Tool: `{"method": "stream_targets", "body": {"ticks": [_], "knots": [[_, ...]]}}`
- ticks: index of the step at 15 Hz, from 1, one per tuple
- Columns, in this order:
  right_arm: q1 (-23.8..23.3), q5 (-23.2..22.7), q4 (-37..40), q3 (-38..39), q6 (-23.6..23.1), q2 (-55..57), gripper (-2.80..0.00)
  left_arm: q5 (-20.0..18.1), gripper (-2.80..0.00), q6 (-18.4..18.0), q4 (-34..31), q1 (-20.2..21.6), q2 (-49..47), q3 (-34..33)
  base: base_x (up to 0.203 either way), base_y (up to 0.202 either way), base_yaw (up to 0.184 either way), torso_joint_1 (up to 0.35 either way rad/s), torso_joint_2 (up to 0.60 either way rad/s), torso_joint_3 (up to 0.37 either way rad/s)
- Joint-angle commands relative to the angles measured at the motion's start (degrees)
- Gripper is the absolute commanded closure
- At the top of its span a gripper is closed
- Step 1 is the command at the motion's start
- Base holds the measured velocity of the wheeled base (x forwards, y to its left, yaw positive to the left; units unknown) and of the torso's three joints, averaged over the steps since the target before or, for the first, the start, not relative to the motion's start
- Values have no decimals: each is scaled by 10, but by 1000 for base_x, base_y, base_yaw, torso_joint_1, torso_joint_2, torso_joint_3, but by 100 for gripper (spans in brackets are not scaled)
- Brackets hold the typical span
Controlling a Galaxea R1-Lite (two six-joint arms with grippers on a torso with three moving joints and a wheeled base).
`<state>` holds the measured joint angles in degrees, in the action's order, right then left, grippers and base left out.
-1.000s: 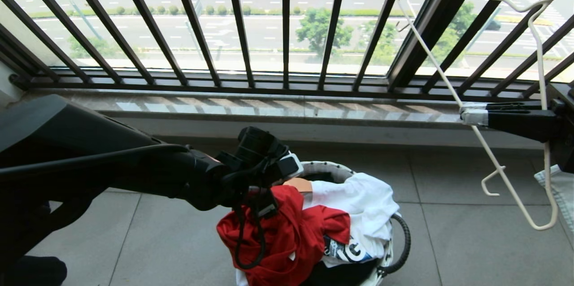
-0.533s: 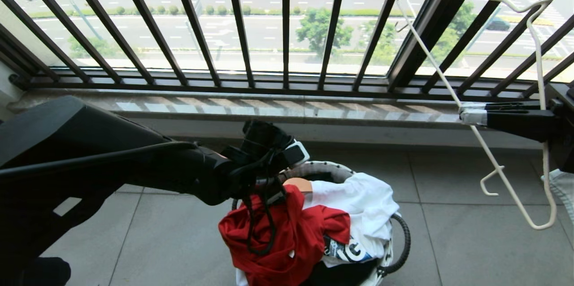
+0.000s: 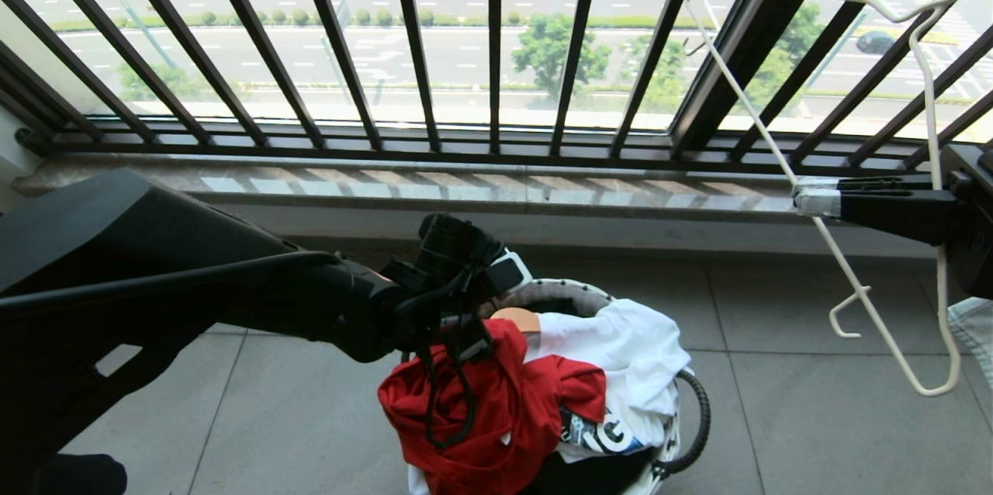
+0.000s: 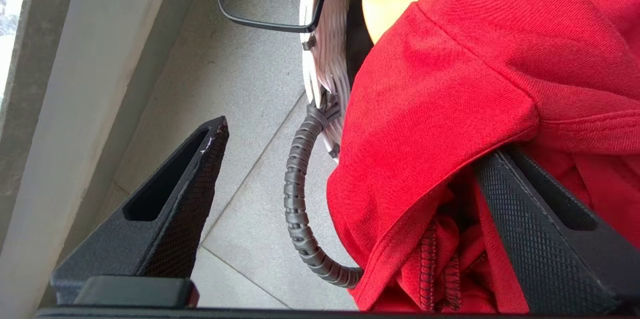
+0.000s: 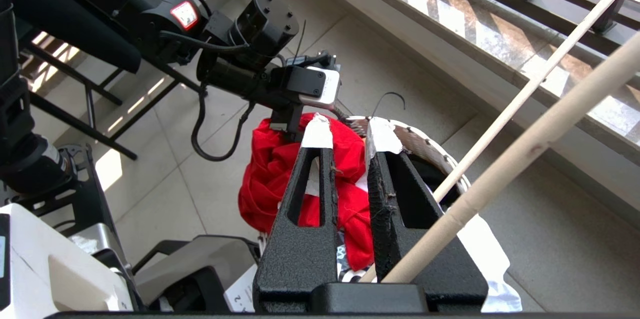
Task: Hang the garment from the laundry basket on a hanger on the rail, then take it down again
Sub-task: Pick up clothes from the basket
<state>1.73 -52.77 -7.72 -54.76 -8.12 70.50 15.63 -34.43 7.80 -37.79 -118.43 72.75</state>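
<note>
Little has moved: my left tool (image 4: 345, 169) hovers wide at the basket (image 3: 686, 410) rim, one finger under the red shirt (image 3: 496, 410) heaped there. Right tool (image 3: 814, 200), beyond the basket, clamps the hanger (image 3: 892, 340). Closing now may pinch the handle or a mere fold that slips.

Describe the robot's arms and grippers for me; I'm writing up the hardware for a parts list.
Both arms are black. The left arm has loose black cables looping by its wrist, a white module there and a small red label. The left gripper has two black wedge-shaped fingers with hollow slots and cross-hatched pads. The right gripper has matching fingers, their tips wrapped in white tape.
</note>
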Motion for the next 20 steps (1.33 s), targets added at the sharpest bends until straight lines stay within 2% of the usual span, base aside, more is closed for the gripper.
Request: {"method": "stream_targets", "body": {"ticks": [1,10,14,18,20], "knots": [[0,-3,-1,0,-1,1,0,0,-280,-1,1,0,0,-5,0,0,0,0,0,0],[0,-3,-1,0,-1,0,0,-11,-280,0,5,-13,-1,-17,0,0,0,0,0,0],[0,-3,-2,0,-1,0,0,-10,-280,-3,61,-14,-29,-17,0,0,0,0,0,0],[0,-3,-6,0,-1,1,0,-11,-280,-2,58,-19,-21,-25,0,0,0,0,0,0],[0,-3,-6,0,-1,1,0,-30,-280,0,61,-20,-13,-33,0,0,0,0,0,0]]}}
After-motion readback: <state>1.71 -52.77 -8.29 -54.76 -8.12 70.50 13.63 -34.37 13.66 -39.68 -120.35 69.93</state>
